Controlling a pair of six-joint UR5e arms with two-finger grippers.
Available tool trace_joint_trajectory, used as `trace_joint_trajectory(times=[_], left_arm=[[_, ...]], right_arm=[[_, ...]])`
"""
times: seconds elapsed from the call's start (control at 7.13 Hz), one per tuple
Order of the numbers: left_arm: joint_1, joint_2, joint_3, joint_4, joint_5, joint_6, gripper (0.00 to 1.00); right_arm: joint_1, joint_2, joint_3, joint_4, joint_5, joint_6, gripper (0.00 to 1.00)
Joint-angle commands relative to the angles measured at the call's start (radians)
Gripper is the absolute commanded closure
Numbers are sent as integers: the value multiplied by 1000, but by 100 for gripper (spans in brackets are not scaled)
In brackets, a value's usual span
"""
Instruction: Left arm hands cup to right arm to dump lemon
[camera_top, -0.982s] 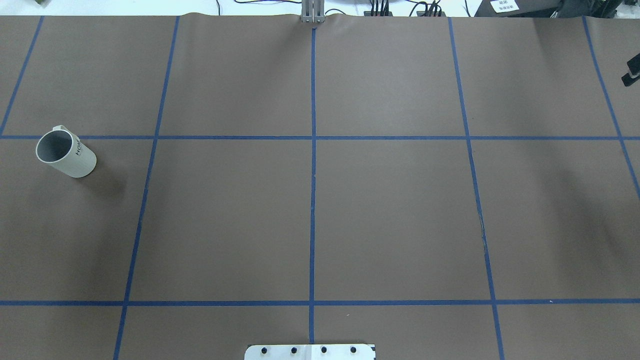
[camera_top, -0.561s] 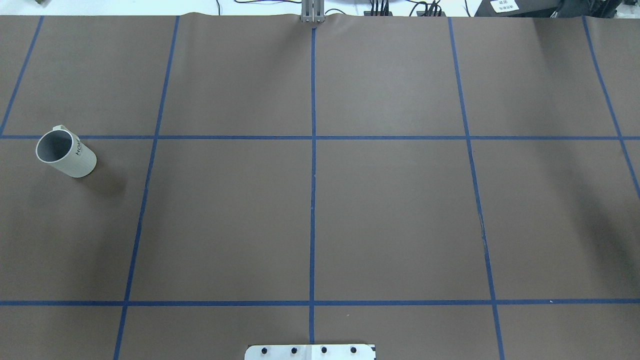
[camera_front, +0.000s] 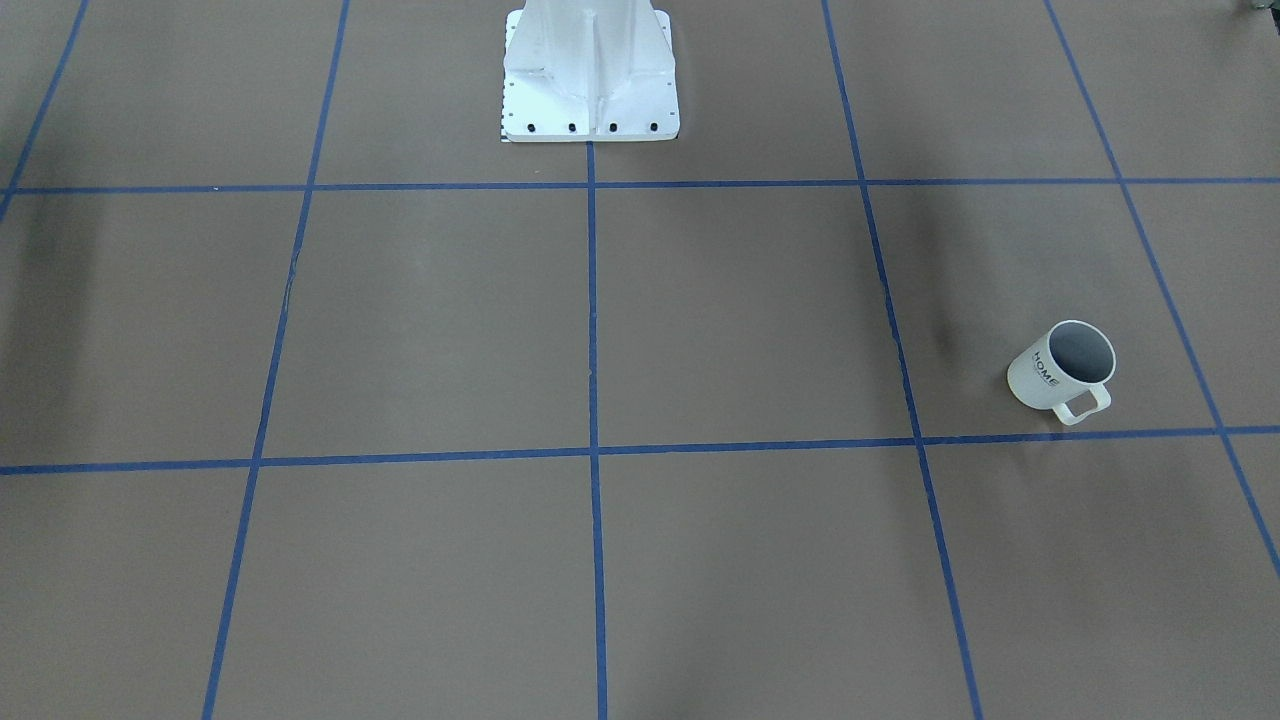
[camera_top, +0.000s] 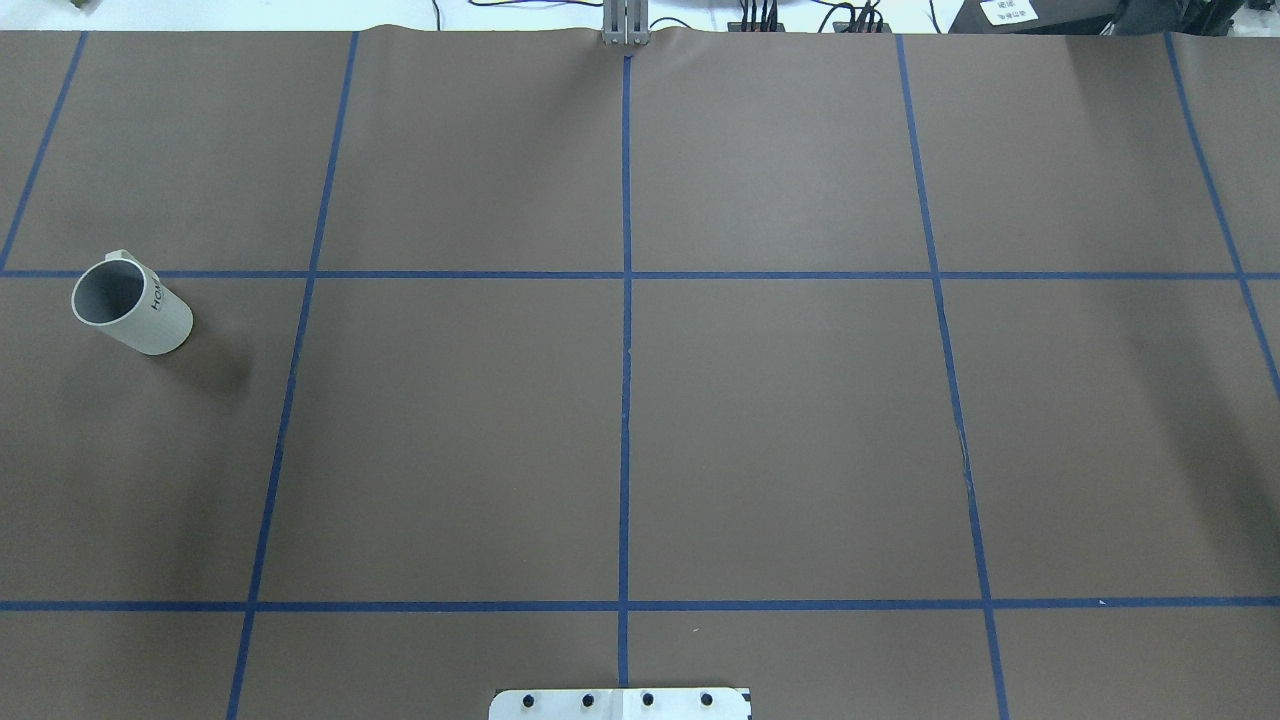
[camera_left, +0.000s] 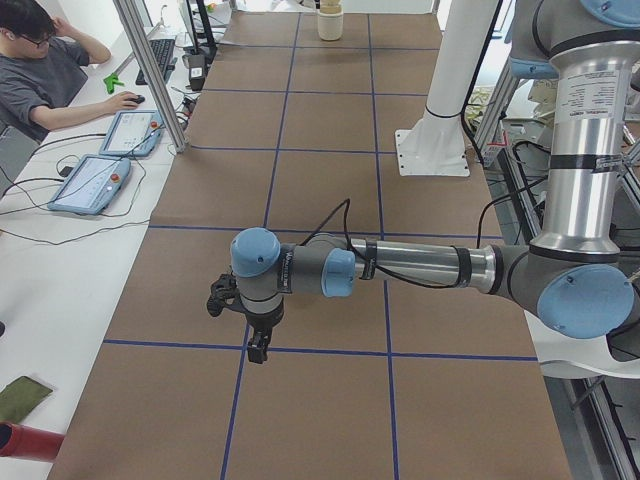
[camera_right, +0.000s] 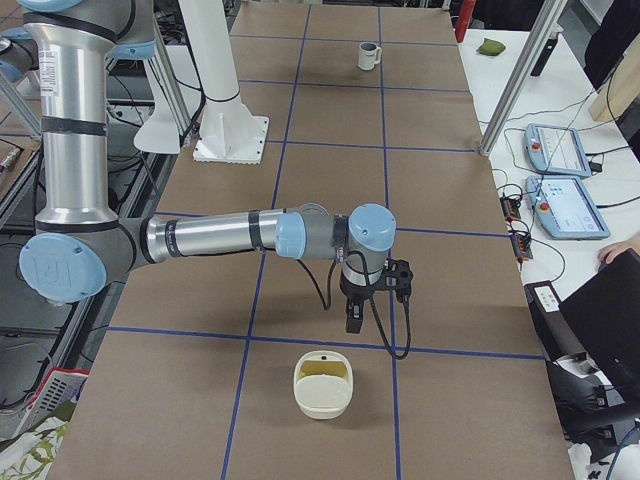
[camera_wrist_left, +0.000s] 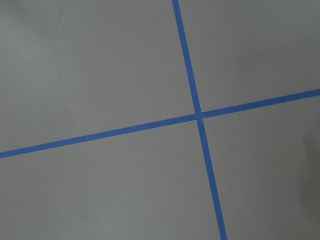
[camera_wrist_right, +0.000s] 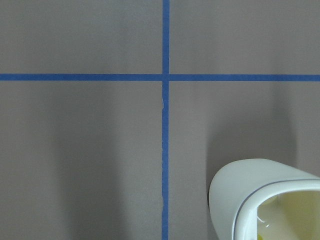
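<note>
Cup (camera_top: 131, 307) upright, grey inside — bowl (camera_right: 322, 404) yellowish within.

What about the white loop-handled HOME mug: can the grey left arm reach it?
Probably yes: the mug stands upright, alone on the brown mat at the left arm's end; nothing blocks it.
</note>
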Motion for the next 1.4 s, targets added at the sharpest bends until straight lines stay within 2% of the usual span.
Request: trace_joint_trajectory(times=[0.0,1.26], left_arm=[[-2,-4,-2,7,-56,-2,0],[0,12,-18,-4,-51,8,0]], right_arm=[[2,-14,-27,92,-4,-1,0],[0,-11,-32,109,-6,1,0]])
